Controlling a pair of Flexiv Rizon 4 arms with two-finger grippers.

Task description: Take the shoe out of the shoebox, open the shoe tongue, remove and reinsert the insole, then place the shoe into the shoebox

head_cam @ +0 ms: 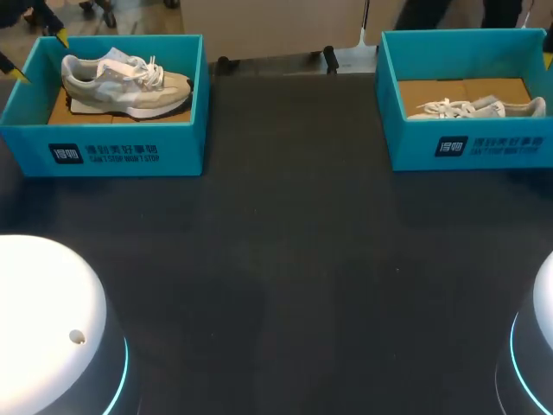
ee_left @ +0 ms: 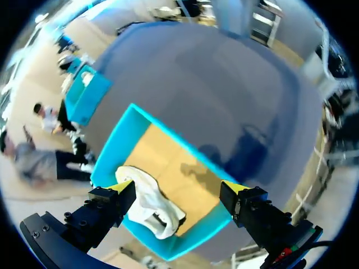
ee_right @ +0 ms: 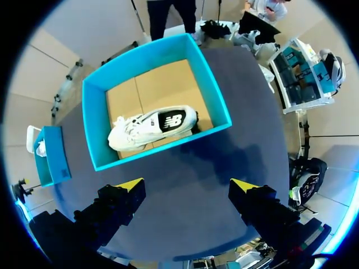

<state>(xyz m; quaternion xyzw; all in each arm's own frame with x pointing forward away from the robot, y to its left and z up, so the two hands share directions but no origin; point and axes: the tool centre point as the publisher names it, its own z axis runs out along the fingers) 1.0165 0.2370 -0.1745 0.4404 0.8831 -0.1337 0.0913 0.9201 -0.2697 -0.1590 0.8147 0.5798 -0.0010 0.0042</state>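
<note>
There are two shoes. The left shoe [head_cam: 125, 82] is grey and white with white laces. It stands on its sole in the left shoebox [head_cam: 121, 151], a bright blue box with a brown floor, at the far left of the dark table [head_cam: 285, 259]. The right shoe [head_cam: 479, 108] is white and pale grey. It sits in the right shoebox [head_cam: 467, 147], the same kind of blue box, at the far right.

The left gripper [ee_left: 178, 186] hangs over the left shoebox with its two yellow tips spread wide and nothing held. The left shoe lies below it, close to one finger. The rest of the box floor shows between the fingers.

The right gripper [ee_right: 187, 185] is also spread wide and holds nothing. It hangs over bare table. The right shoebox and its shoe are ahead of it, a little way off.

The head view shows both boxes from the side. There the right shoe is half hidden behind the near box wall. The right wrist view looks down into that box and shows the whole shoe, with a dark patch at one end. The left wrist view shows only part of the left shoe.
</note>
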